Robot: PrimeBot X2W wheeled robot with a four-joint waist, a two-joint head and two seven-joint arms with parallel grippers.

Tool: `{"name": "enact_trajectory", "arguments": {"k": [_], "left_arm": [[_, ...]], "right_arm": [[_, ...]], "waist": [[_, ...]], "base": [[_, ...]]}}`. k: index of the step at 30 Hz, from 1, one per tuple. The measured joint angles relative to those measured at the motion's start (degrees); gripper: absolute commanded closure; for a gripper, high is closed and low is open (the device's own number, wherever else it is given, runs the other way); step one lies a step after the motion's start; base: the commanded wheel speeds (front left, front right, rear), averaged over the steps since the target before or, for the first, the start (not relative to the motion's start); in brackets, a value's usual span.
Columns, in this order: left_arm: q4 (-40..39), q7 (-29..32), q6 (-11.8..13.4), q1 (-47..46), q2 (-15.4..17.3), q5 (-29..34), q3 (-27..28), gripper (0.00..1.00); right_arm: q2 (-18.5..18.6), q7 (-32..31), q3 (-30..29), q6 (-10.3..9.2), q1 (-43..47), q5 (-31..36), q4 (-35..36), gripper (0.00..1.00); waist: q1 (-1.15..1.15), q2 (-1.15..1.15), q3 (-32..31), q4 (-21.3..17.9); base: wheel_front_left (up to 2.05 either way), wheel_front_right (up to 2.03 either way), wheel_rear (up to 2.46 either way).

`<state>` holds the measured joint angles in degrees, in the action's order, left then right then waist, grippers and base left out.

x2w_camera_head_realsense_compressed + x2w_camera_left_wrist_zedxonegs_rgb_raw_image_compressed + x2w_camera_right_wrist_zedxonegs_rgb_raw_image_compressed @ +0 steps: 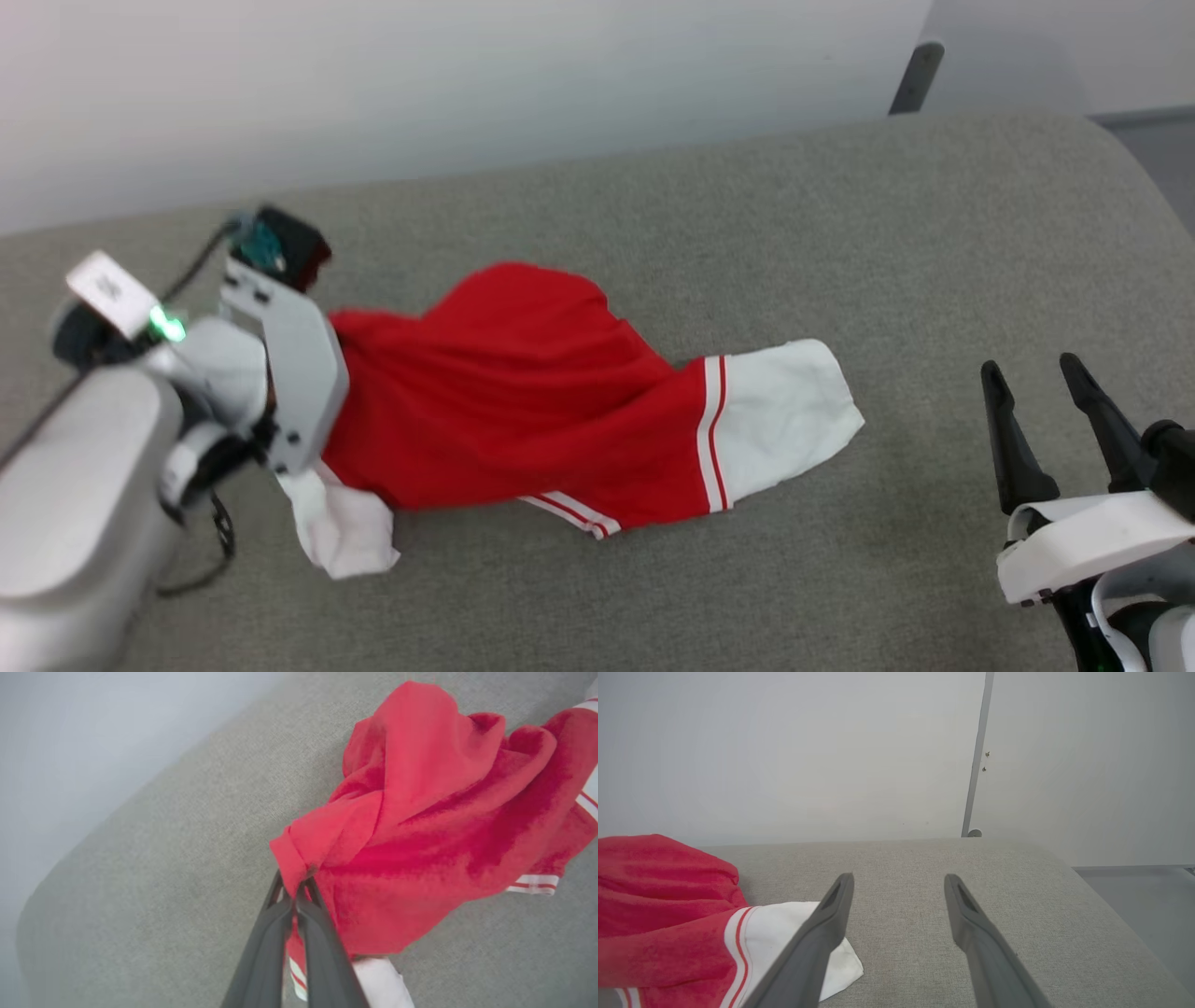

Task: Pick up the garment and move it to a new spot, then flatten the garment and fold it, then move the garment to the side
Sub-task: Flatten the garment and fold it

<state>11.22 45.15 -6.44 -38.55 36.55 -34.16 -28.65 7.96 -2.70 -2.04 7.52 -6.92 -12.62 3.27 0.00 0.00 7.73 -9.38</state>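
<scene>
Head view: garment point(523, 392) crumpled on grey tabletop point(887, 233); right gripper point(1032, 373) open, well right of the garment. Left wrist view: left gripper point(296, 884) closed, pinching the garment's red edge. Right wrist view: fingers spread, just right of the garment's white sleeve point(784, 924).

garment point(523, 401) on padded surface point(840, 233), right gripper point(1029, 366) to its right

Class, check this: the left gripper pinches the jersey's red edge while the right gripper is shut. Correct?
No: the right gripper is open, as the right wrist view shows. The left gripper does pinch the jersey by its red edge.
</scene>
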Motion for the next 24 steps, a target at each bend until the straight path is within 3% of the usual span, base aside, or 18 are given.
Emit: {"name": "enact_trajectory", "arguments": {"k": [9, 15, 16, 18, 19, 20, 24], "left_arm": [[5.8, -5.9, -0.9, -8.5, 2.5, 3.4, -3.6, 1.00], [13.4, -10.2, -0.9, -11.7, 2.2, 2.4, -5.2, 0.97], [14.8, -10.8, -0.9, -12.0, 1.8, 2.1, -5.5, 0.78], [17.0, -12.2, -0.9, -12.5, 1.1, 1.2, -6.3, 0.63], [18.0, -12.7, -0.9, -12.9, 0.6, 0.8, -6.4, 0.13], [18.9, -13.4, -0.9, -13.2, 0.3, 0.4, -6.7, 0.00], [21.2, -14.9, -0.9, -15.0, -1.1, -0.8, -8.1, 0.00]], "right_arm": [[0.0, 0.8, 1.0, 0.00, -2.5, -0.5, -0.1, 0.00], [0.0, 1.9, 1.5, 0.00, -3.8, -1.0, -0.8, 0.00], [0.1, 2.2, 1.5, 0.00, -4.1, -1.0, -1.0, 0.00], [0.0, 2.4, 1.5, 0.00, -4.4, -1.0, -1.2, 0.00], [0.0, 2.5, 1.5, 0.00, -4.5, -1.0, -1.5, 0.00], [0.0, 2.6, 1.5, 0.00, -4.6, -1.0, -1.7, 0.00], [0.2, 2.7, 1.5, 0.00, -5.0, -1.0, -2.3, 0.00]], "waist": [[0.00, 0.00, 5.4, -1.8], [0.00, 0.00, 9.5, -3.5], [0.00, 0.00, 10.1, -3.8], [0.00, 0.00, 11.2, -4.2], [0.00, 0.00, 11.6, -4.4], [0.00, 0.00, 12.0, -4.4], [0.00, 0.00, 12.3, -3.9]], "base": [[0.00, 0.00, 0.00], [0.00, 0.00, 0.00], [0.00, 0.00, 0.00], [0.00, 0.00, 0.00], [0.00, 0.00, 0.00], [0.00, 0.00, 0.00], [0.00, 0.00, 0.00]]}}
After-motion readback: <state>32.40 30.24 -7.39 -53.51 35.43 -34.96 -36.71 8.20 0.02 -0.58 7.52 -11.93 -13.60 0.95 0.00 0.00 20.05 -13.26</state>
